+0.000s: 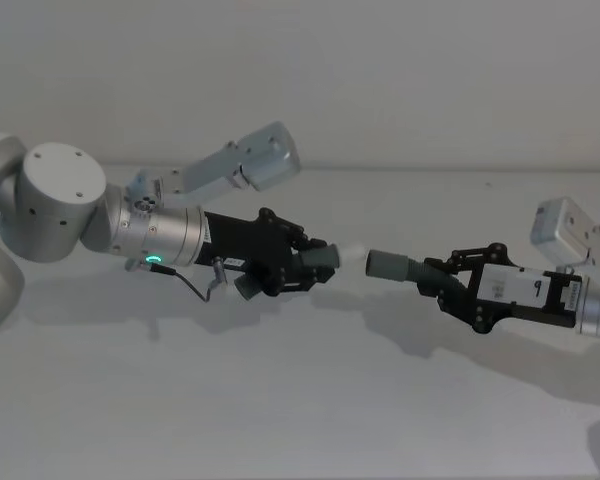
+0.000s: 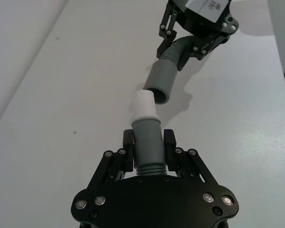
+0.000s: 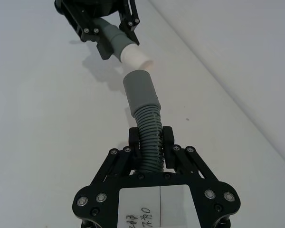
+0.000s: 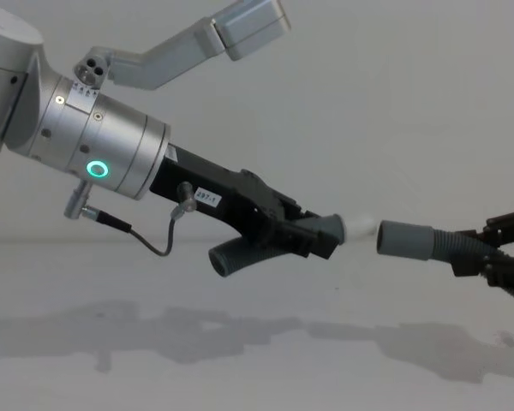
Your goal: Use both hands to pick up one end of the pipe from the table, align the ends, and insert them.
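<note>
Head view: left gripper clamps the white-tipped pipe piece, right gripper clamps the corrugated piece; aligning now, next push together.

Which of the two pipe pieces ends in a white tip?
The piece held by the left gripper: its pipe piece ends in a white tip. The right gripper's ribbed piece ends in a grey collar.

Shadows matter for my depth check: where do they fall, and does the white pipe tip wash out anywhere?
Head view: soft arm shadows lie on the table below both grippers; the white tip nearly blends into it. Chest view: faint shadows, tip pale against the wall. Left wrist view: tip crisp.
</note>
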